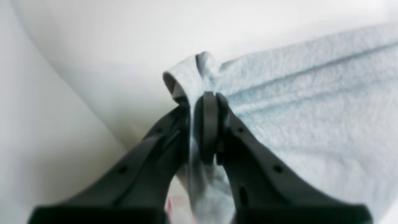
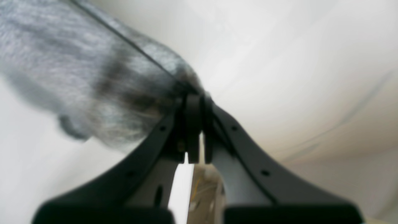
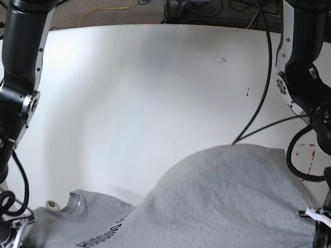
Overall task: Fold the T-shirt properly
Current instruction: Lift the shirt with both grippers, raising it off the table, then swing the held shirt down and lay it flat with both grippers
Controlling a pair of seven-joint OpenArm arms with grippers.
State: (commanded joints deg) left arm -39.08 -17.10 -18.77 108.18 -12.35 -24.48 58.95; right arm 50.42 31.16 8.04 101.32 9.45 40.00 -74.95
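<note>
Worktop (image 3: pixel 155 77): white, smooth, bare across the far half; dark cables trailing in from the far edge.
T-shirt (image 3: pixel 227 201): heather-grey, spread over the near half of the worktop, raised into a billowing hump toward the left arm's side; dark lettering and neck opening showing low on the right arm's side.
Handling: soft, light, limp, wrinkly; likely to sag and drag between two holds; best taken at hems or corners, through both layers.
Left jaws (image 1: pixel 205 99): closed on a bunched edge of the T-shirt, fabric fanning away from the tips.
Right jaws (image 2: pixel 196 99): closed on a corner of the T-shirt, cloth hanging off to one side, blurred.
Relation: cloth pinched between both pairs of tips, lifted off the worktop at each hold.
</note>
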